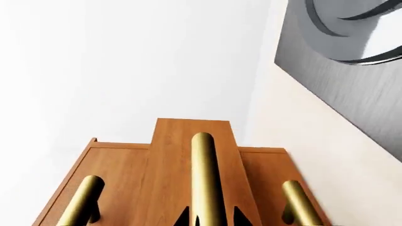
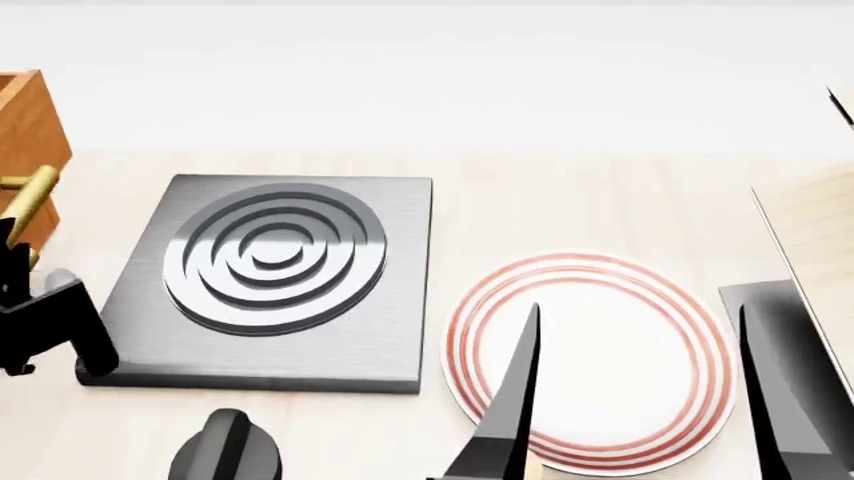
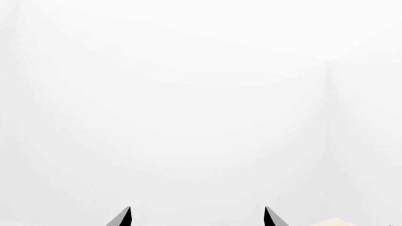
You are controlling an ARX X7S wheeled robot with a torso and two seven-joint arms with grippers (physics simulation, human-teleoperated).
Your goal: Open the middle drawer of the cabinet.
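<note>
while your left tool (image 1: pixel 209 221) sits at the cabinet (image 1: pixel 125 174), the left wrist view shows two dark fingertips on either side of the brass handle (image 1: pixel 205 179) of the middle drawer (image 1: pixel 169 155), very close to the bar. the gap between them is narrow, but i cannot tell if they press the handle or only stand beside it. the middle drawer front stands out further than the fronts on its two sides, so this drawer is already a little out of the cabinet. two other brass handles (image 1: pixel 84 200) are seen on the neighbour fronts, one on each side.

from the head view, the cabinet (image 2: pixel 27 150) is at the far left edge of the table (image 2: pixel 574 200), and your left arm reaches to it there. next to it lies a grey stove plate (image 2: pixel 274 280) with rings, then a white plate (image 2: pixel 587 360) with red rings.

your right tool (image 2: pixel 641 400) is over the white plate, well apart from the cabinet, with the fingers spread wide and nothing between them.
</note>
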